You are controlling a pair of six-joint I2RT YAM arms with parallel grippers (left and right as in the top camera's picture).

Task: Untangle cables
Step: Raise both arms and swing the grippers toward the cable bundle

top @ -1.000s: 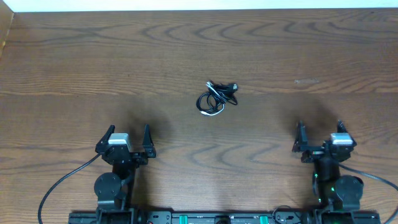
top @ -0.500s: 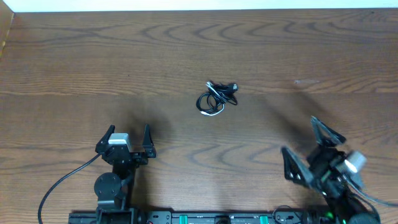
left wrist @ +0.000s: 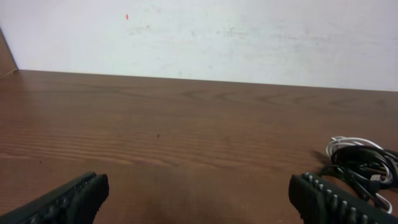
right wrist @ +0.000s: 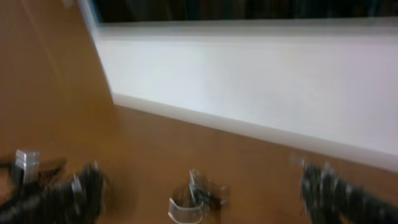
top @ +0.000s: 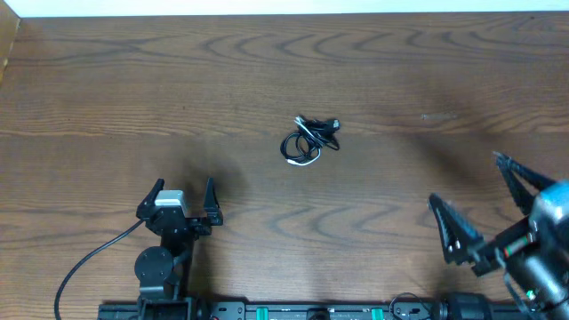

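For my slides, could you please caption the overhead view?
Tangled cables lie untouched on the table; left end effector and right end effector both open, short of them.

The work surface is a table with a dark brown wood-grain top, bordered along its far edge by a white wall. The cables lie directly on the top as one small tangled bundle near the centre, slightly toward the far side and well apart from every edge; the bundle consists of several black cords coiled together with one white cord looped among them. A thicker black cable curves across the near-left corner of the top.
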